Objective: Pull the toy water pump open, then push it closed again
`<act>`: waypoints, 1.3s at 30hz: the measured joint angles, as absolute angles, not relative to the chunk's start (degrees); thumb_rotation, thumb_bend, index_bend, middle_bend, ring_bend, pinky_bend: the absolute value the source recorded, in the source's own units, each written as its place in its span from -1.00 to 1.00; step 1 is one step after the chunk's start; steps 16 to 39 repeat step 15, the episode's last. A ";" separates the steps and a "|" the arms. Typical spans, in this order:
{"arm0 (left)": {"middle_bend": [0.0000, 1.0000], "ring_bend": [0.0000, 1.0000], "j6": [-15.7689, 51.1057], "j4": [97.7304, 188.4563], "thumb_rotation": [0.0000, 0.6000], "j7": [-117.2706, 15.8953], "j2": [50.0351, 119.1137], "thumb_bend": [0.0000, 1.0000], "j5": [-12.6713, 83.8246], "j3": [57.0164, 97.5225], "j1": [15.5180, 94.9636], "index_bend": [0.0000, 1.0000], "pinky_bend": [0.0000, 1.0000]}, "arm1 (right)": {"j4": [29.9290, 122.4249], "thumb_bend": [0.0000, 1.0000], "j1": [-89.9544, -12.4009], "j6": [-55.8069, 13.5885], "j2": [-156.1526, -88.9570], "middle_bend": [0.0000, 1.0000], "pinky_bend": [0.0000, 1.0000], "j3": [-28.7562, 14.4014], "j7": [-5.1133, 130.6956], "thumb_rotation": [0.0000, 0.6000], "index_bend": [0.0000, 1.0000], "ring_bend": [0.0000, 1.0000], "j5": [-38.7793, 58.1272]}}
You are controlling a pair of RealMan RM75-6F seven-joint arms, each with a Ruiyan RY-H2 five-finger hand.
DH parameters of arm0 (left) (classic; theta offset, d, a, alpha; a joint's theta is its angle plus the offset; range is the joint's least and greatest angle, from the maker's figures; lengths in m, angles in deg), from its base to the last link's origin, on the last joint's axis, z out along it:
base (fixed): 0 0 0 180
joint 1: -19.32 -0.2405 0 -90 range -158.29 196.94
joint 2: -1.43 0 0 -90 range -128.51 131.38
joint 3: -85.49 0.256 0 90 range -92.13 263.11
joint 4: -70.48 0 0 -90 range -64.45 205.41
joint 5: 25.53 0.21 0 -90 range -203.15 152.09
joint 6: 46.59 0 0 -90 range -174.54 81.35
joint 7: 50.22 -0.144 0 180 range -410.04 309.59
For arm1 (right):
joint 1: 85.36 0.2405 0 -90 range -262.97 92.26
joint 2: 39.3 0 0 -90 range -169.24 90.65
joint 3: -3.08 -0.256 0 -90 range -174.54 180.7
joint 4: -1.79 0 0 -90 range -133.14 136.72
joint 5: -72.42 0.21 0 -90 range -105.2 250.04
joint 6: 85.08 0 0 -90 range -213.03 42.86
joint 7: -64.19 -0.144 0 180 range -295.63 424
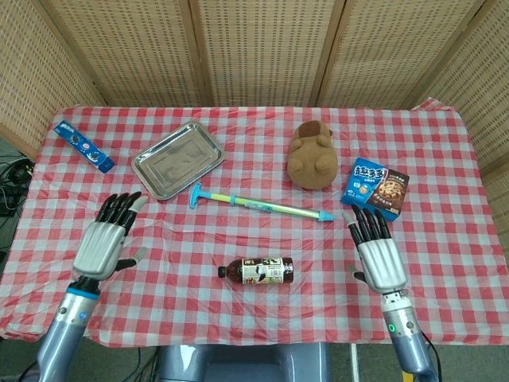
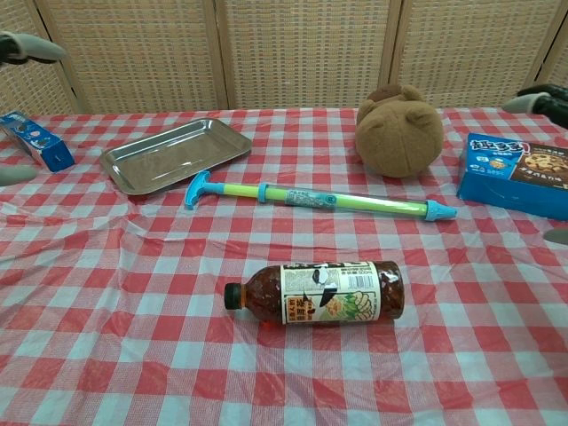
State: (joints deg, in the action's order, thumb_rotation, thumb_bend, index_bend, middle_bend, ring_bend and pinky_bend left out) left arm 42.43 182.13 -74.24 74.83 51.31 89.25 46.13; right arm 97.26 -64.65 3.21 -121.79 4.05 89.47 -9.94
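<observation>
The toy water pump [image 1: 258, 205] [image 2: 315, 197] lies flat on the checkered cloth, a long green tube with a blue T-handle at its left end and a blue cap at its right. No hand touches it. My left hand [image 1: 105, 238] hovers open near the table's front left, well away from the handle. My right hand [image 1: 378, 251] is open too, fingers spread, at the front right below the pump's cap. In the chest view only fingertips [image 2: 31, 46] show at the left and right edges.
A steel tray [image 1: 176, 159] [image 2: 173, 153] sits behind the pump's handle. A brown plush toy [image 1: 312, 154], a blue cookie box [image 1: 376, 189], a blue packet [image 1: 83, 146] and a lying tea bottle [image 1: 257, 270] [image 2: 321, 291] surround it.
</observation>
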 measured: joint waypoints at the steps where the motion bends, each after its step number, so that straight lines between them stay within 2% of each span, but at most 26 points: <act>1: -1.00 -1.00 43.68 181.35 1.00 -74.21 74.95 -0.73 52.65 90.00 45.07 -1.00 -1.00 | 96.44 -0.80 -65.42 4.09 -121.52 -1.00 -1.00 4.69 88.39 1.00 -1.00 -1.00 -10.95; 6: -1.00 -1.00 51.61 174.60 1.00 -74.66 76.00 -0.79 58.92 95.25 37.15 -1.00 -1.00 | 92.09 -0.86 -68.82 7.38 -120.41 -1.00 -1.00 6.75 83.43 1.00 -1.00 -1.00 -13.83; 12: -1.00 -1.00 54.61 170.97 1.00 -75.87 75.97 -0.79 61.22 97.62 31.93 -1.00 -1.00 | 87.52 -0.86 -71.38 10.01 -119.59 -1.00 -1.00 7.39 81.93 1.00 -1.00 -1.00 -16.00; 39: -1.00 -1.00 55.03 169.30 1.00 -75.18 75.67 -0.79 62.13 97.76 30.43 -1.00 -1.00 | 85.61 -0.86 -72.50 11.04 -119.49 -1.00 -1.00 7.36 80.87 1.00 -1.00 -1.00 -17.34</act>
